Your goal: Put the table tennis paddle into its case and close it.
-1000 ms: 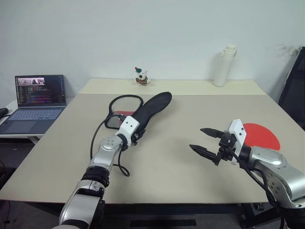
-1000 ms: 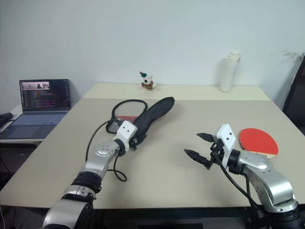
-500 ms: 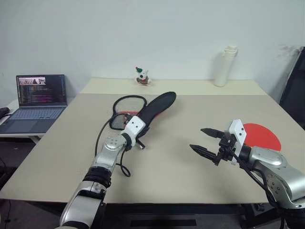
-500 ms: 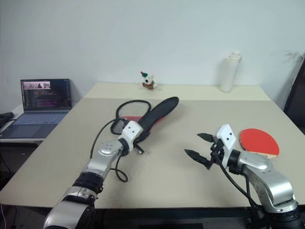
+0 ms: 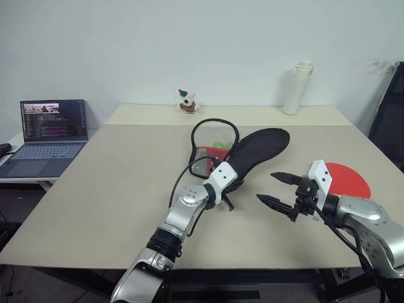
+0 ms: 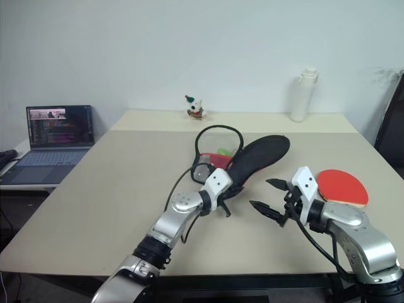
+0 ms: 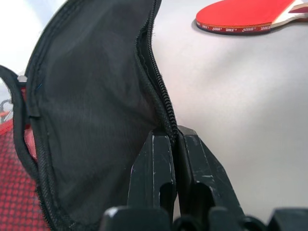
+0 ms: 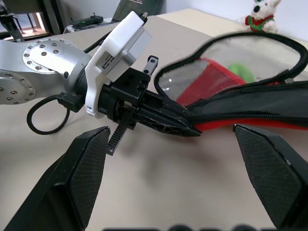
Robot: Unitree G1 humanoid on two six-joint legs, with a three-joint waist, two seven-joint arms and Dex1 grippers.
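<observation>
zipper edge between gripper fingers

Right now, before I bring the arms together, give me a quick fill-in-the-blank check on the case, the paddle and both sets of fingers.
1. The left gripper is shut on the zipper edge of the ____.
2. The right gripper has its fingers ____ and holds nothing.
3. The paddle lies on the table with its ____ face up.
4. The case is ____, its flap raised.

Missing words: case; open; red; unzipped

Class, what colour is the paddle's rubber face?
Red; the table tennis paddle shows best in the left wrist view.
</observation>
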